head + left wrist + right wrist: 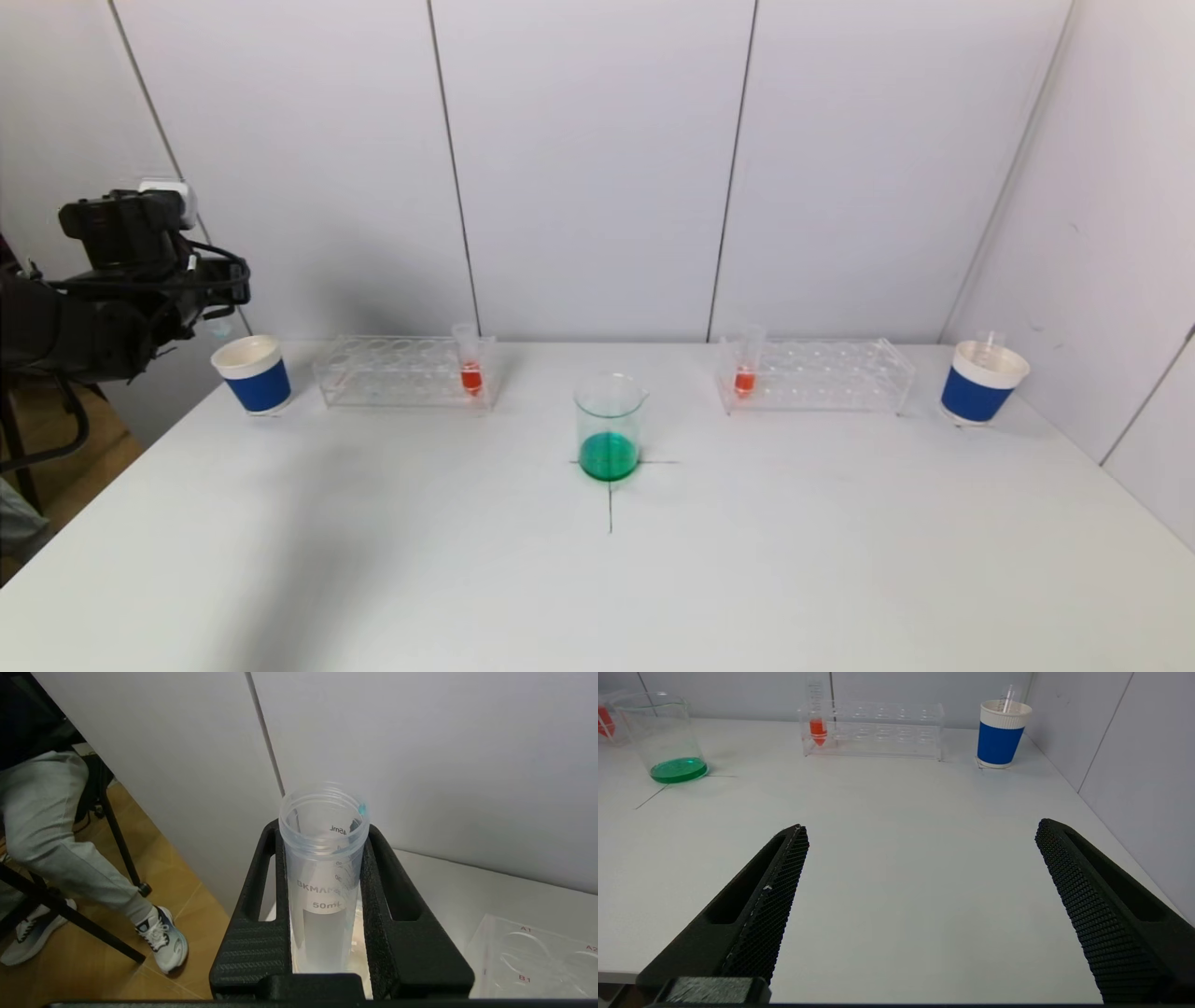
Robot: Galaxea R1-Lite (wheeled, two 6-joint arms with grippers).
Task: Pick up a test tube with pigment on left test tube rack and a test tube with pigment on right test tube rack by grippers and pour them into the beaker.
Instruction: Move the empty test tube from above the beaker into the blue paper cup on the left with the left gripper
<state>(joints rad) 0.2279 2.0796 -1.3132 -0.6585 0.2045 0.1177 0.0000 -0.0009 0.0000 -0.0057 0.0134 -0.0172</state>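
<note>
My left gripper (pixel 217 297) is raised at the far left, above a blue paper cup (pixel 254 373). It is shut on an empty clear 50 ml test tube (pixel 322 891), held upright between the fingers (pixel 261 933). The left rack (pixel 401 371) holds a tube with orange pigment (pixel 470 369). The right rack (pixel 822 373) holds another orange-pigment tube (pixel 745 371), also in the right wrist view (pixel 817 723). The glass beaker (pixel 609 429) with green liquid stands at the table's centre. My right gripper (pixel 920 830) is open and empty, raised over the table's near right part, out of the head view.
A second blue paper cup (pixel 982 383) holding a clear tube stands at the far right by the wall. A corner of the left rack (pixel 532 956) shows in the left wrist view. A seated person's legs are beyond the table's left edge. Walls close off the back and right.
</note>
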